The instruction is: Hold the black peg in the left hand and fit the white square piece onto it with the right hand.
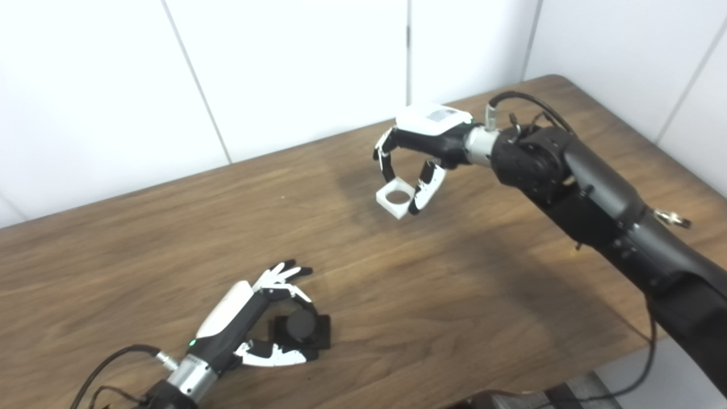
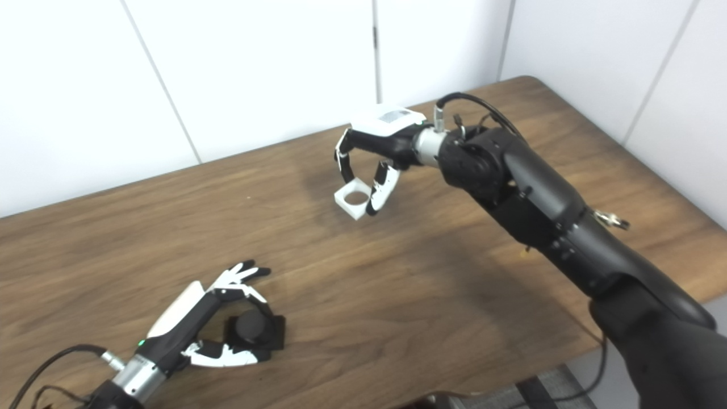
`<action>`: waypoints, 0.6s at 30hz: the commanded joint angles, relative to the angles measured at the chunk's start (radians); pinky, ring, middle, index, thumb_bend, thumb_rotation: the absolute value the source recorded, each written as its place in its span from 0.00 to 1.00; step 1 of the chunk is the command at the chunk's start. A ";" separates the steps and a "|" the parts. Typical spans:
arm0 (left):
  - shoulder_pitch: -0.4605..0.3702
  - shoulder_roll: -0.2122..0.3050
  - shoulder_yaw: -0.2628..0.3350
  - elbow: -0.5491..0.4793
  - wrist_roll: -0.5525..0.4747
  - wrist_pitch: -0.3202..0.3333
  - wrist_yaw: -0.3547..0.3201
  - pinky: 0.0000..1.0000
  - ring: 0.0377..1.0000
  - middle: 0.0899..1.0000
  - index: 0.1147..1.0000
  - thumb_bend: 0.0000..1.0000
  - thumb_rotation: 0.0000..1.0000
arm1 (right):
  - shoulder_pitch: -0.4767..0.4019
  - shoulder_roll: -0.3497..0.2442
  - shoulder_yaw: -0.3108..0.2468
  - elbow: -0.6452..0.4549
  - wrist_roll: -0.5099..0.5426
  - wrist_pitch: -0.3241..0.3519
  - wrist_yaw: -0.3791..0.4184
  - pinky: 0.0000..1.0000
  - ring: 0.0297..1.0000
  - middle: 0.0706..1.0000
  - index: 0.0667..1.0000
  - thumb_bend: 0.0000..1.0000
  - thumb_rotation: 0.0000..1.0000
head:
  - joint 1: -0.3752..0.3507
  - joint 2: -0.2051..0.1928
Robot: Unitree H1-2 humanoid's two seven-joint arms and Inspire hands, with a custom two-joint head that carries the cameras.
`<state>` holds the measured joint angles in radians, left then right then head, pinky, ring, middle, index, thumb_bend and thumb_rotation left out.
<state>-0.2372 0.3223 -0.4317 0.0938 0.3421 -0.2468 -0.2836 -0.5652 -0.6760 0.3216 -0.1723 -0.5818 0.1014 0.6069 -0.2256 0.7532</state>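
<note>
I watch through two head cameras set side by side, looking down and forward over the wooden table (image 1: 170,238) toward the white wall (image 2: 255,68). Both share nearly everything; the right eye's picture sits slightly leftward.

No legible text, labels, brands, numbers or signs in either head view. The only candidate is a small grey patch on the white back shell of the right hand (image 1: 433,120), directly above the white square piece (image 1: 396,196); too blurred to tell whether it carries print. A small green light shows at the wrist end of the left hand (image 1: 250,318); it bears no characters.
</note>
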 commanded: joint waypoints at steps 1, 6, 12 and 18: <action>0.022 -0.001 -0.034 0.033 0.065 0.063 -0.042 1.00 1.00 0.91 0.42 0.52 0.06 | -0.020 0.003 -0.025 -0.051 0.030 -0.036 -0.007 0.74 0.85 0.78 0.44 0.52 0.14 | 0.056 0.002; 0.017 -0.025 -0.043 0.054 0.091 0.062 -0.028 1.00 1.00 0.91 0.42 0.52 0.07 | 0.004 0.007 -0.041 -0.082 0.073 -0.081 -0.015 0.71 0.83 0.77 0.44 0.52 0.14 | 0.167 0.014; 0.002 -0.052 -0.057 0.083 0.117 0.072 -0.016 1.00 1.00 0.92 0.42 0.52 0.07 | 0.023 0.023 -0.049 -0.125 0.116 -0.106 0.000 0.70 0.82 0.77 0.44 0.52 0.14 | 0.297 0.039; -0.009 -0.065 -0.065 0.113 0.116 0.053 0.004 1.00 1.00 0.91 0.42 0.52 0.07 | 0.036 0.038 -0.051 -0.188 0.157 -0.096 0.026 0.73 0.83 0.76 0.44 0.52 0.14 | 0.333 0.040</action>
<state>-0.2615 0.2590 -0.4532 0.1428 0.3781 -0.2369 -0.2413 -0.4993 -0.6408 0.2922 -0.3103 -0.4497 0.0204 0.6372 0.1059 0.7931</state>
